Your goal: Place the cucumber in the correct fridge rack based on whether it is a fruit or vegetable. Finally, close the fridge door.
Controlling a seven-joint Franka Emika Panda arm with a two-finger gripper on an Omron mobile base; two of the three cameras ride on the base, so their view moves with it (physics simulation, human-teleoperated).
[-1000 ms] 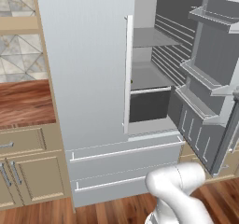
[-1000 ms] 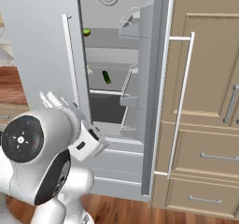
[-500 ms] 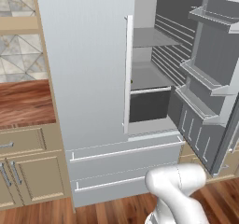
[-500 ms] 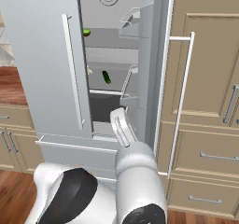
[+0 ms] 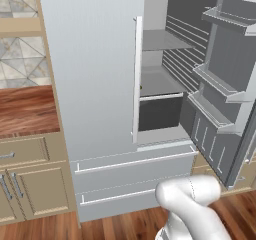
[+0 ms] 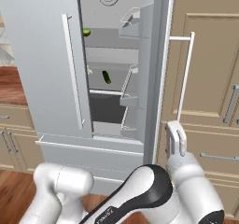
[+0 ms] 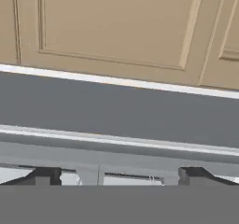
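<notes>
Gripper (image 6: 176,138) spread wide, holding nothing, raised at the open fridge door's (image 6: 156,73) outer edge, in front of the tan cabinet (image 6: 210,59). Cucumber (image 6: 107,77) lying on the fridge rack (image 6: 109,84), at 10 o'clock from gripper, well apart. Lime (image 6: 86,32) on upper shelf, at 11 o'clock from cucumber. Door bins (image 5: 215,86) at 3 o'clock of rack in left base view.

cucumber (image 6: 107,77) lies on the fridge rack (image 6: 105,88), below lime (image 6: 87,32).
</notes>
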